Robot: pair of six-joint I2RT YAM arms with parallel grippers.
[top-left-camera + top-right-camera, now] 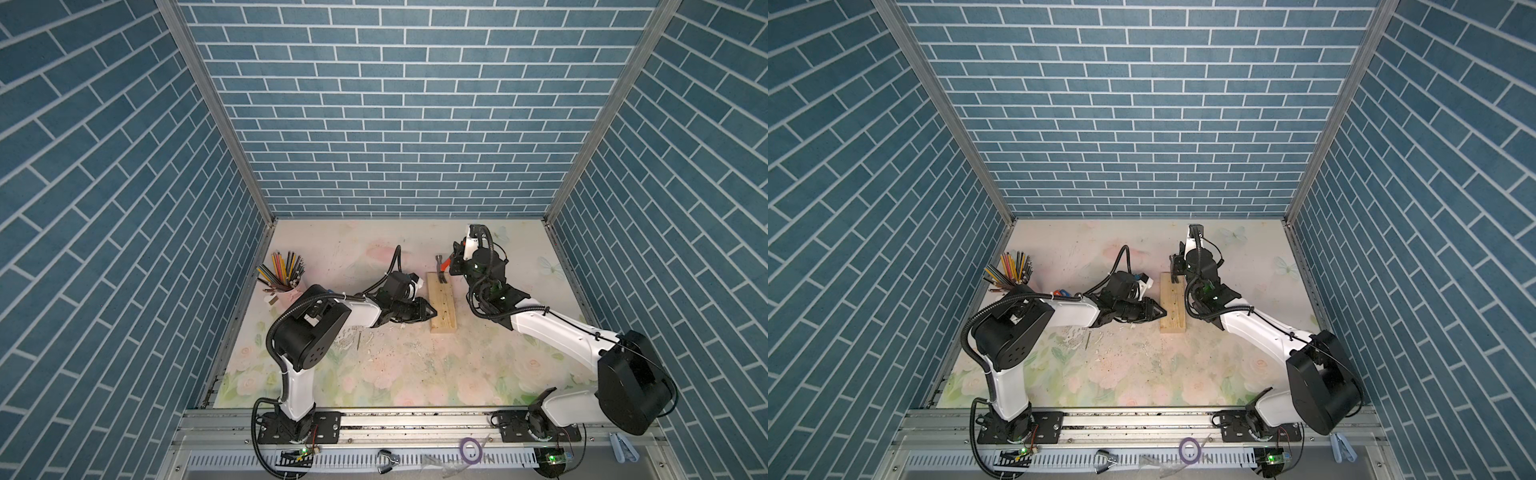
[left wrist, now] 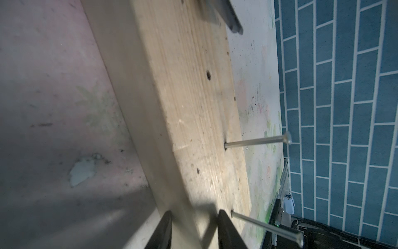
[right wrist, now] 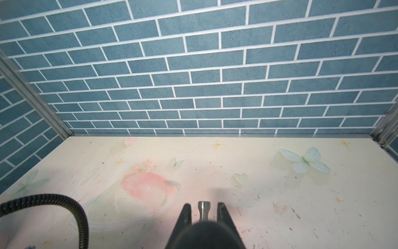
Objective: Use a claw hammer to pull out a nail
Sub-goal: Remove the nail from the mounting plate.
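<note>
A pale wooden block (image 1: 442, 305) (image 1: 1172, 305) lies mid-table. My left gripper (image 1: 432, 311) (image 2: 193, 213) is shut on the block's near left edge, one finger (image 2: 226, 228) on top and one on the side. Two nails stand out of the block (image 2: 183, 97), one (image 2: 256, 141) midway and another (image 2: 265, 226) close to my fingers. My right gripper (image 1: 455, 262) (image 3: 204, 207) is shut on the claw hammer (image 1: 441, 266) by its orange-red handle. The steel claw (image 2: 226, 15) hangs above the block's far end. The hammer head (image 3: 204, 210) shows between the right fingers. Any nail under the claw is hidden.
A cup of pencils (image 1: 282, 274) (image 1: 1013, 268) stands at the back left. A loose nail (image 1: 358, 338) (image 1: 1088, 340) lies among white chips left of the block. Brick-patterned walls close in three sides, and a metal rail (image 1: 415, 428) runs along the front.
</note>
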